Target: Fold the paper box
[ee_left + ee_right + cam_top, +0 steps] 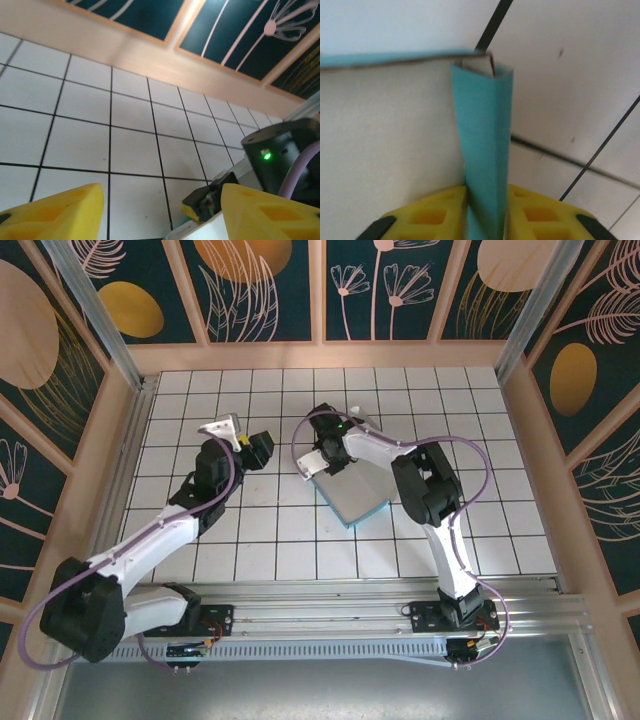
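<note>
Paper box (355, 495): lies flat on the tiled table (250, 540), close to the middle and a little toward 3 o'clock; pale top face, with light blue showing along its 5 o'clock and 7 o'clock edges
Right gripper (322, 462): at the box's 10 o'clock corner, with its arm reaching in from 5 o'clock
Right grip: in the wrist view the gripper (486, 220) has its yellow fingers (432, 217) closed on a light blue folded flap (482, 150), one pad against each face; the flap stands upright between them and runs toward 12 o'clock, where it meets a blue-edged wall at the box corner
Box inside: its white face (380, 150) lies at 9 o'clock of the flap
Left gripper (262, 447): at 9 o'clock of the box, apart from it and above bare tiles
Left grip: the wrist view shows the gripper (160, 210) with its yellow fingers (60, 212) spread wide and nothing between them but tiles
Right arm housing (272, 145): black with a green light, at 3 o'clock in the left wrist view
</note>
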